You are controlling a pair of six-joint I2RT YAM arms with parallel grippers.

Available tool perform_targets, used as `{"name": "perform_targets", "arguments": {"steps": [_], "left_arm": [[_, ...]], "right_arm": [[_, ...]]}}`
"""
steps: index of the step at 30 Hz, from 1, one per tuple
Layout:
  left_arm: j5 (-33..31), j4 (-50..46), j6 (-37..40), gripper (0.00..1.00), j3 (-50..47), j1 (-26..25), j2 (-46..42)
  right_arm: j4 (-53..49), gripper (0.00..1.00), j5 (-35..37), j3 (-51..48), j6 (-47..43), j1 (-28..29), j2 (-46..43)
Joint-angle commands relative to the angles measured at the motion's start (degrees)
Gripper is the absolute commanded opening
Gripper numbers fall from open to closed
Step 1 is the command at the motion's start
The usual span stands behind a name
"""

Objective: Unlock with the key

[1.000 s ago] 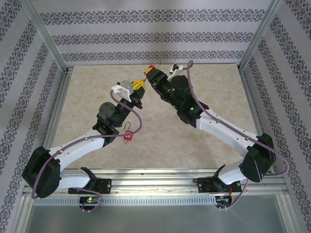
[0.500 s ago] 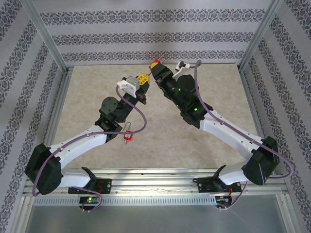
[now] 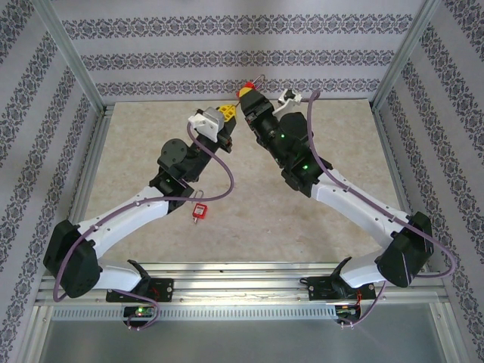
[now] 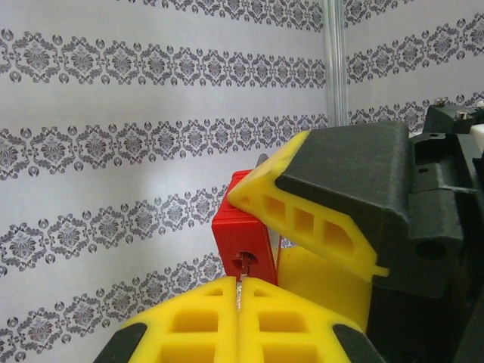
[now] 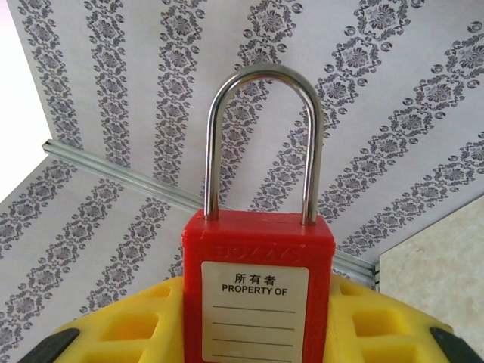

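My right gripper (image 5: 257, 306) is shut on the body of a red padlock (image 5: 257, 287), label facing the camera. The steel shackle (image 5: 261, 83) stands upright with both legs in the body. In the left wrist view my left gripper (image 4: 240, 287) is shut on the key (image 4: 240, 291). A thin metal blade shows between the yellow fingers, its tip in the keyhole (image 4: 245, 264) on the underside of the padlock (image 4: 240, 234). From above, left gripper (image 3: 224, 115) and right gripper (image 3: 243, 97) meet near the back wall, lifted off the table.
A small red object with a metal loop (image 3: 199, 212) lies on the beige tabletop (image 3: 151, 144) under the left forearm. The patterned back wall (image 3: 242, 57) is close behind the grippers. Aluminium frame posts (image 3: 72, 57) stand at the back corners.
Both grippers have moved together toward the back wall and slightly right, keeping key and padlock joined. The red object on the table has not moved.
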Motion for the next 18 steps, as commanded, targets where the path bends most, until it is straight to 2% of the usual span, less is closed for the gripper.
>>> {"name": "perform_targets", "arguments": {"steps": [1,5,8,13,16,18], "left_arm": [[8.9,0.6,-0.7,0.00,3.6,0.8,2.7],[11.5,-3.5,0.8,0.00,4.2,1.8,1.6],[6.8,-5.8,3.0,0.00,3.6,0.4,0.6],[0.7,2.9,6.1,0.00,-0.2,-4.1,4.5],[-1.5,9.8,2.4,0.00,-2.2,-3.1,6.3],[0.5,8.5,-1.0,0.00,-2.0,-1.5,5.7]], "right_arm": [[-11.4,0.00,-31.6,-1.7,-0.6,8.2,3.6],[-12.2,0.00,-34.0,-1.6,-0.3,7.6,4.1],[-12.5,0.00,-33.5,-2.9,0.0,6.6,3.4],[-10.7,0.00,-34.1,-1.8,0.8,6.7,4.6],[-11.3,0.00,-34.2,-1.7,-0.2,6.6,4.9],[-12.1,0.00,-34.2,-2.5,-0.9,5.9,4.0]]}}
